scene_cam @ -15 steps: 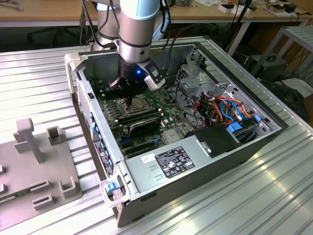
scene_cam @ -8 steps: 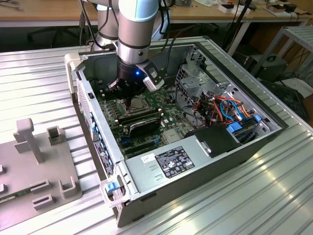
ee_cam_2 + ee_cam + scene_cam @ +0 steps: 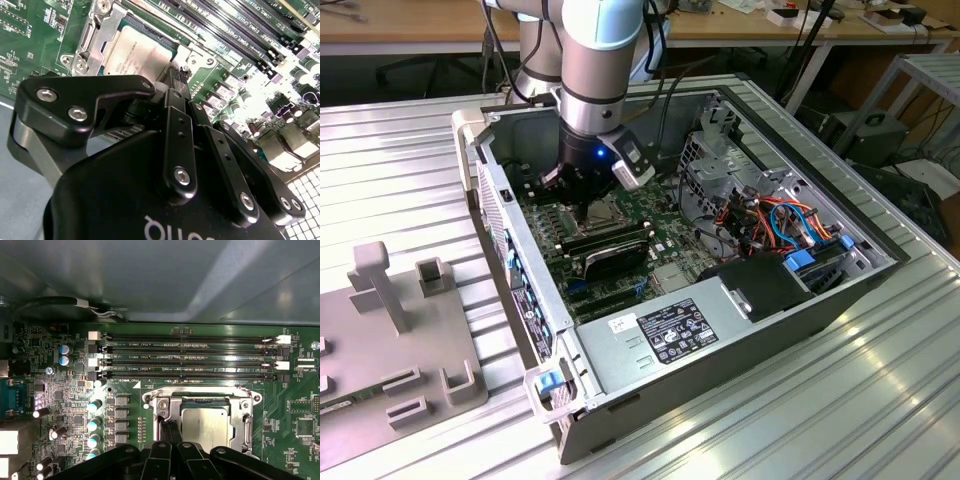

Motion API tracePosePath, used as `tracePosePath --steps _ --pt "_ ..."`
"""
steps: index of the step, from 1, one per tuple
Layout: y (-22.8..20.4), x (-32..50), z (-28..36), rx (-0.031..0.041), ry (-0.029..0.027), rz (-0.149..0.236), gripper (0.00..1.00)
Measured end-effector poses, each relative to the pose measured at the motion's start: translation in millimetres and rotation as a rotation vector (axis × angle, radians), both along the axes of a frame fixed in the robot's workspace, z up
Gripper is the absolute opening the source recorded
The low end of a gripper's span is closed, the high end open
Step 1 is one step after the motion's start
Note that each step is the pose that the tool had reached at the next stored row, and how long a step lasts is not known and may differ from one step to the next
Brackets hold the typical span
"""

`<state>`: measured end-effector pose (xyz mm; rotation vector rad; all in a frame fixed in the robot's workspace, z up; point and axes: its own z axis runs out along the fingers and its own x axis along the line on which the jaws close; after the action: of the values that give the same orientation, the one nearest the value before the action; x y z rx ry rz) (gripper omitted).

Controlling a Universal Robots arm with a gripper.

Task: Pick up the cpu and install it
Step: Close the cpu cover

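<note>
- The cpu (image 3: 206,426) lies flat in its socket, silver-grey face up, right at the tip of the gripper (image 3: 170,432); the metal socket frame (image 3: 200,392) runs round it on all sides
- And the gripper is closed, folks; in both wrist views the two slim black fingers (image 3: 176,95) come together to a point with nothing seen between them; they carry nothing
- The fingertips sit at one edge of the cpu, over the side of the frame; whether they actually touch the chip or the frame, I cannot tell
- Just past the cpu from the gripper, four long memory slots (image 3: 190,357) run side by side across the green motherboard (image 3: 65,390); in the first wrist view they look empty
- Off to one side of the gripper, a row of small upright capacitors (image 3: 95,425) stands on the board, well clear of the fingers
- In the exterior view the arm (image 3: 595,60) comes straight down into the open computer case (image 3: 880,262); the gripper is low over the board, deep inside the case walls
- Near the gripper, towards the exterior view's right, a tangle of orange and blue cables (image 3: 785,220); nearer the camera, the grey power supply (image 3: 670,330) with its label
- The case rests on a ribbed metal bench (image 3: 400,150); a grey fixture (image 3: 380,330) sits on it well apart from the gripper, on the exterior view's left
</note>
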<state>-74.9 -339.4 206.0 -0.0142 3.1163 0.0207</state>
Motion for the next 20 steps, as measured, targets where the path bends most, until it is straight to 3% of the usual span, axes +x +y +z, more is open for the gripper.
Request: tracePosePath --steps 13,20 --pt "-0.1 0.0 -4.1 -0.0004 0.0003 0.000 0.11" --pt "0.1 0.0 -1.9 0.0010 -0.0006 0.000 0.11"
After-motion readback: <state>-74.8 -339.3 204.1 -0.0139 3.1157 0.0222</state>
